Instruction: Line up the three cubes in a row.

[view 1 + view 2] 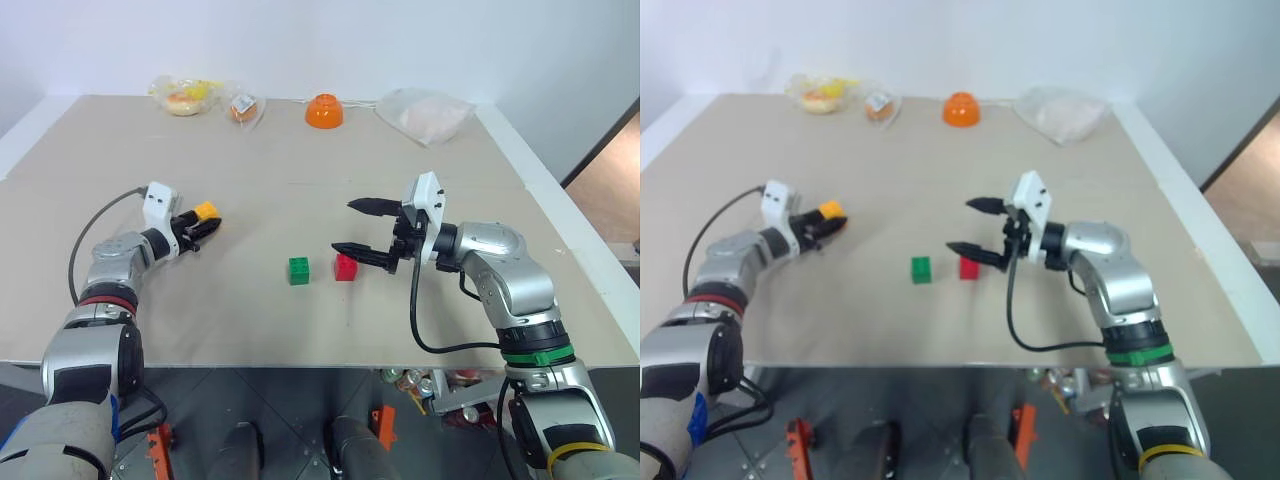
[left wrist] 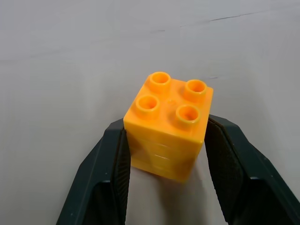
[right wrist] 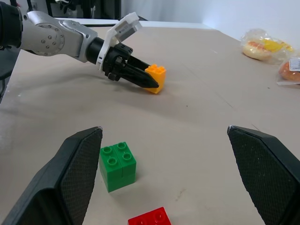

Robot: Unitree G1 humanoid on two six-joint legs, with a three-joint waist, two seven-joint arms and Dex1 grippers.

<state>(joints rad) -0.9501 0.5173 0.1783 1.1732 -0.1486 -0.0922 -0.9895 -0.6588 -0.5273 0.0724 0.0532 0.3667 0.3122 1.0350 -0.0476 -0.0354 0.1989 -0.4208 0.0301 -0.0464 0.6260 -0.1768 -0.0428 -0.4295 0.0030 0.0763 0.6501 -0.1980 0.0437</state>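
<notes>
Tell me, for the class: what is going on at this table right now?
A two-armed robot is lining up toy bricks. Its left pincer is shut on the yellow-orange cube, off to the left of the other two. The green cube and red cube sit side by side, a little apart, mid-table. The right pincer hangs open just beside the red one, holding nothing.

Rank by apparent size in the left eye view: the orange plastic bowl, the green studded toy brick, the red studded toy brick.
1. Orange plastic bowl, clearly largest, though farthest.
2. Green studded toy brick and red studded toy brick: they look alike, so no ranking.
</notes>
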